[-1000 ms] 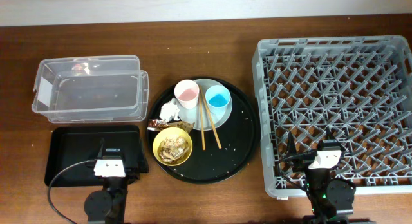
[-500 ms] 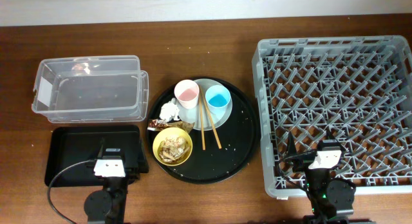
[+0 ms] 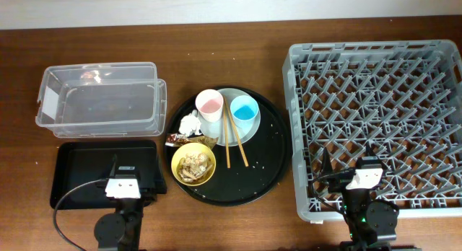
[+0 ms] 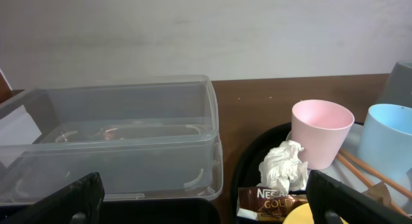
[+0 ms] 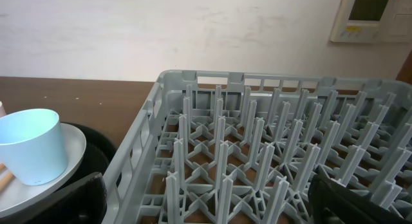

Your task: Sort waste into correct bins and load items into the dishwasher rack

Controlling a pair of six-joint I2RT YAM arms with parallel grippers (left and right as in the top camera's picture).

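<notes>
Seen from overhead, the pink cup (image 3: 209, 104) and light blue cup (image 3: 245, 109) stand on the grey plate (image 3: 247, 133). Two chopsticks (image 3: 232, 139) lean across the plate. The yellow bowl (image 3: 193, 164) holds beige food scraps (image 3: 193, 165). The white tissue (image 3: 190, 123) and brown-gold wrapper (image 3: 189, 141) lie beside the bowl. The clear tub (image 3: 101, 99) and black tray (image 3: 86, 172) are at the left, and the grey rack (image 3: 379, 114) is at the right. My left gripper (image 3: 132, 172) (image 4: 206, 208) is open over the black tray. My right gripper (image 3: 346, 168) (image 5: 209, 205) is open over the rack's front edge.
All the dishes and waste sit on a large round black tray (image 3: 260, 172) in the middle. In the left wrist view the tub (image 4: 122, 140), tissue (image 4: 283, 169), wrapper (image 4: 270, 199) and pink cup (image 4: 320, 130) are ahead. In the right wrist view the rack pegs (image 5: 257, 153) fill the lower right.
</notes>
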